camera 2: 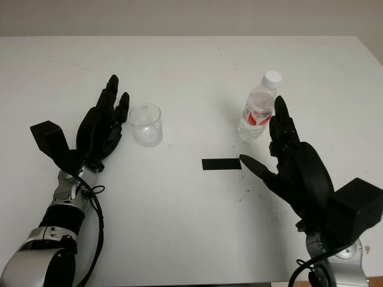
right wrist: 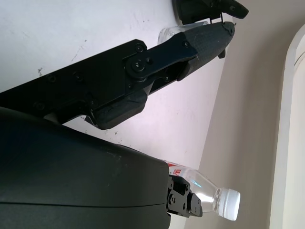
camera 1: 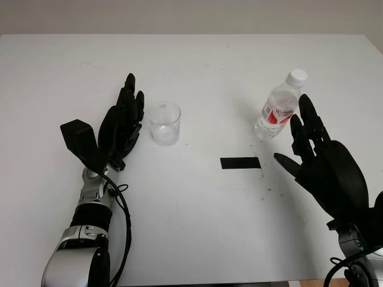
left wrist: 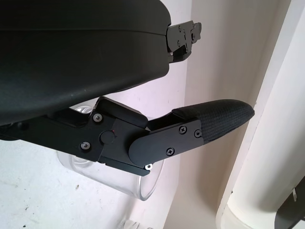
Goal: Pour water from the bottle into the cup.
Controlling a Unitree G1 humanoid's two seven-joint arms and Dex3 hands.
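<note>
My left hand (camera 1: 122, 122) is open and holds nothing. Just to its right stands the clear cup (camera 1: 164, 123), upright with its mouth up, not touching the fingers. Further right lies a black tape strip (camera 1: 240, 162). My right hand (camera 1: 320, 158) is open and empty too; the bottle (camera 1: 279, 104) stands upright, white cap on top, just beyond and left of its fingertips.

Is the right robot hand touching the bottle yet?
Apart. In the right eye view the right robot hand stands open beside the bottle, white table showing between thumb and bottle.
</note>
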